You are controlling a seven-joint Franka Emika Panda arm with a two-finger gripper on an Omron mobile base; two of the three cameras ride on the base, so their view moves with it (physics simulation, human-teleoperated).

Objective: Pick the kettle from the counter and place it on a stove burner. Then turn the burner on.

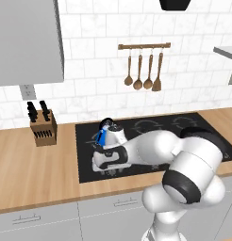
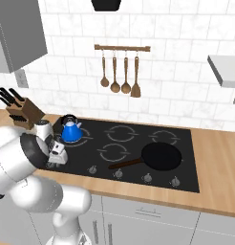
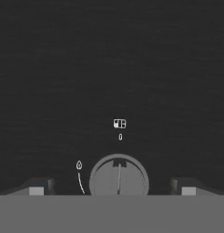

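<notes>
Jaws: we see them spread wide and empty, one dark fingertip [image 3: 38,185] at each side of the hand view.
Gripper [image 3: 113,187]: it hangs low over the front left corner of the cooktop [image 2: 186,143], pointing down at the glass.
Knob [image 3: 119,179]: we find a round grey dial centred between the fingertips, with a small burner diagram and a zero printed just past it; whether the tips touch the glass we cannot tell.
Kettle [image 2: 71,130]: the blue kettle stands upright on the rear left burner ring [image 2: 84,139], black handle arched over it, just behind the hand; in the left base view the wrist hides most of it.
Pan [image 2: 160,157]: a black frying pan rests on the front right ring, its handle pointing left toward the knob row [image 2: 133,175].
Counter [image 1: 33,164]: we see wood-grain worktop on both sides of the cooktop, with a knife block [image 1: 44,127] at the back left.
Wall: four wooden utensils [image 2: 121,74] hang from a rail above the stove.
</notes>
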